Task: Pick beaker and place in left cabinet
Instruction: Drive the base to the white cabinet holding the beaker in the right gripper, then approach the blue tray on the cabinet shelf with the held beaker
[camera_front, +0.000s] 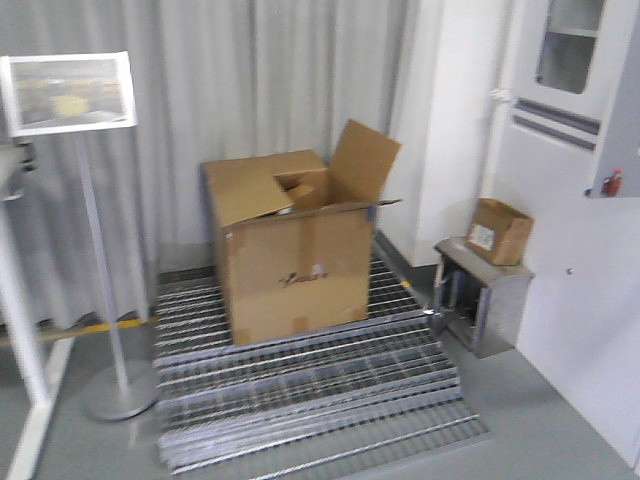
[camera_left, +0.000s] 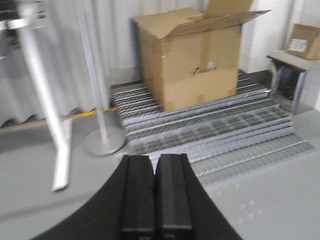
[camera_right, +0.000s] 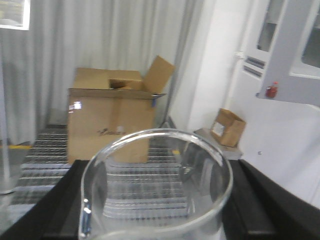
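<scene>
One beaker (camera_right: 150, 136) is clamped by the right gripper (camera_right: 157, 200); the left gripper (camera_left: 154, 167) is closed, empty. One large cardboard box (camera_front: 290, 265) and one small cardboard box (camera_front: 498, 231) are noted.

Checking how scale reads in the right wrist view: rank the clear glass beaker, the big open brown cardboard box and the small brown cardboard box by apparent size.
1. The clear glass beaker looks largest, but only because it sits right at the camera.
2. The big open brown cardboard box.
3. The small brown cardboard box, clearly smallest.
</scene>
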